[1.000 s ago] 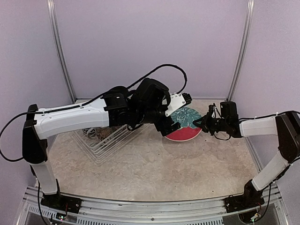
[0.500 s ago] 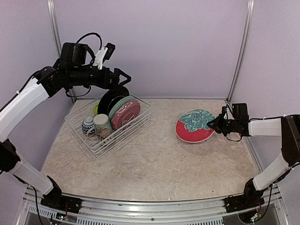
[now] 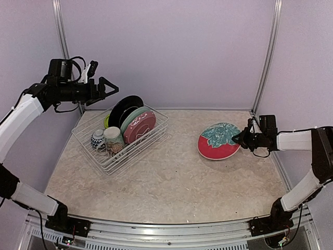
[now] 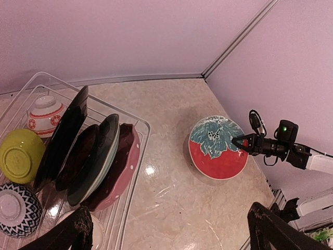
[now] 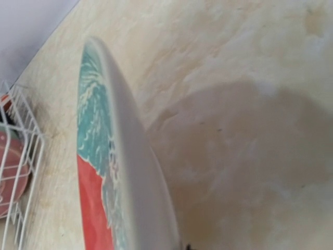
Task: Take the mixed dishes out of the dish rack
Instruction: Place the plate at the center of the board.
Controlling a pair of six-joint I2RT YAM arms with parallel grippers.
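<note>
The white wire dish rack (image 3: 156, 136) stands at the left of the table. In it stand a black plate (image 4: 66, 135), a teal plate (image 4: 98, 159) and a pink dotted plate (image 4: 118, 167). A red-white bowl (image 4: 46, 110), a lime green bowl (image 4: 20, 155), a blue-white bowl (image 4: 15, 208) and a cream mug (image 3: 112, 139) sit there too. My left gripper (image 3: 108, 87) hangs open and empty, high above the rack's back corner. The red floral plate (image 3: 218, 141) is tilted over the table at the right, with my right gripper (image 3: 241, 138) shut on its right rim.
Lilac walls with metal corner posts (image 3: 266, 54) close in the back and sides. The marble tabletop (image 3: 171, 182) stretches between the rack and the plate. The right arm's forearm (image 3: 291, 139) lies along the right edge.
My left arm has swung from over the middle of the table, beside the red plate, up and back to the far left above the rack. The red plate has shifted slightly right.
</note>
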